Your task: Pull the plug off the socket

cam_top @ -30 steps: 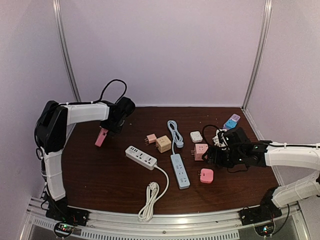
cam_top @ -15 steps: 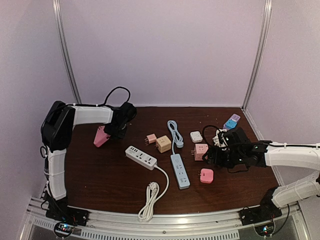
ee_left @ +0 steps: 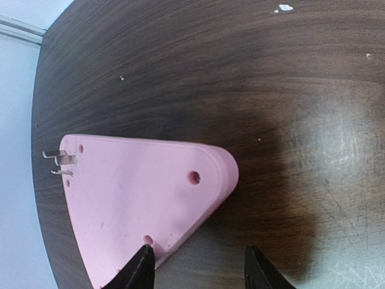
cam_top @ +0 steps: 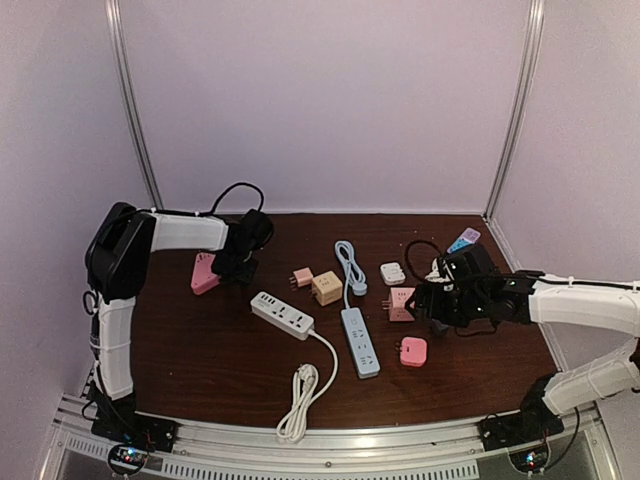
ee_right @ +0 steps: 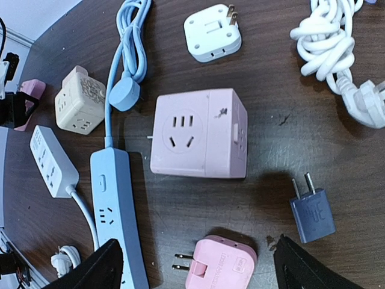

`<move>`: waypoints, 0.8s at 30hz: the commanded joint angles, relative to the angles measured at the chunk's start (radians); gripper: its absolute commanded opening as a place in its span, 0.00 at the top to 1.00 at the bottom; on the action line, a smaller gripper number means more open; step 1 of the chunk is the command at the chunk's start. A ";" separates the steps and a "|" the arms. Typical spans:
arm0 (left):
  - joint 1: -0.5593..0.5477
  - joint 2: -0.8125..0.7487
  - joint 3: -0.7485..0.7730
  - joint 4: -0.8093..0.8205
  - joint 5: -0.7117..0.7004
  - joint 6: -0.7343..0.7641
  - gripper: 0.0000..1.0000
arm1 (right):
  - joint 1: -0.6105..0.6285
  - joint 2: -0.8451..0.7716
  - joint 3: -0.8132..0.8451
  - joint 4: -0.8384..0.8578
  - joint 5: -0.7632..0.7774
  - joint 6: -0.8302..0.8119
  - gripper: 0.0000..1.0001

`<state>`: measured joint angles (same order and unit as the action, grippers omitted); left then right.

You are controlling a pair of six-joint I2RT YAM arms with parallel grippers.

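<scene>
My left arm rises from its base to a high elbow. Its forearm runs rightward over the far left corner of the desk point(cam_top: 200, 350), and the wrist bends down. My left end effector point(ee_left: 198, 268) hangs just above the pink triangular plug point(ee_left: 144, 205). The plug lies flat on the desk, its metal prongs at the corner far from my fingers. My jaws stand apart and grip nothing, with one fingertip at the plug's edge.

My right arm reaches in low from the right, forearm nearly level. My right end effector point(ee_right: 204, 268) is spread wide, empty, just short of the pink cube socket point(ee_right: 198, 132). A small pink adapter point(ee_right: 219, 265) lies between my fingertips, and a dark blue two-pin plug point(ee_right: 313, 214) sits nearby.
</scene>
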<state>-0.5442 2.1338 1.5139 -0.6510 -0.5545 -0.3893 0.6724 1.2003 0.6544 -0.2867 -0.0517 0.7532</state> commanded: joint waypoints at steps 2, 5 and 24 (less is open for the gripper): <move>0.006 -0.082 0.005 0.020 0.144 0.011 0.41 | -0.069 0.056 0.116 -0.044 0.074 -0.049 0.09; 0.005 -0.147 -0.033 0.060 0.243 0.011 0.30 | -0.144 0.091 0.159 -0.037 0.088 -0.067 0.07; -0.043 -0.548 -0.299 0.159 0.616 -0.059 0.02 | -0.614 0.584 0.637 -0.023 0.116 -0.108 0.09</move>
<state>-0.5674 1.6585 1.2453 -0.5365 -0.0113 -0.4248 0.1043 1.6821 1.1671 -0.2573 0.0181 0.6861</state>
